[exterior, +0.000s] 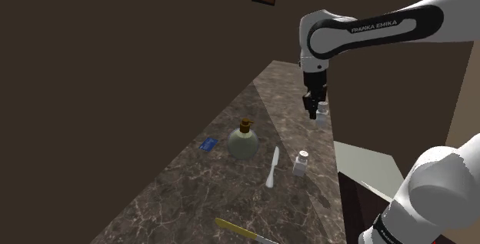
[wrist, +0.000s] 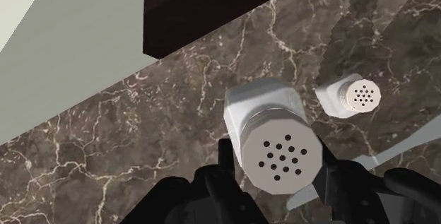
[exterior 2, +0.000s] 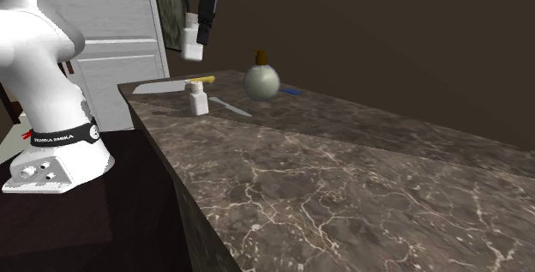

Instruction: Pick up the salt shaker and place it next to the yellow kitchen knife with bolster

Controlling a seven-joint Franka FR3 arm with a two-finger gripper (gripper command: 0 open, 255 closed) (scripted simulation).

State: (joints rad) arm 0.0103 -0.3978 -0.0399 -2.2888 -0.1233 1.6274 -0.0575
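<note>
My gripper [exterior: 312,111] hangs well above the marble counter [exterior: 192,196], shut on a white shaker [exterior: 321,115] with a perforated grey cap. In the wrist view the black fingers [wrist: 215,187] clasp that shaker [wrist: 272,134] from both sides, cap toward the camera. The second exterior view has the gripper [exterior 2: 204,35] holding the shaker [exterior 2: 192,40] high over the counter's far end. The yellow-handled knife [exterior: 240,232] lies near the shoulder view's bottom edge; its yellow handle [exterior 2: 202,80] lies in front and to the left of a second shaker [exterior 2: 199,98].
The second white shaker [exterior: 301,162] stands on the counter below the held one, beside a white knife [exterior: 273,166]. A round greenish bottle [exterior: 244,142] and a small blue item [exterior: 207,144] sit further in. A dark cabinet [wrist: 212,10] borders the counter.
</note>
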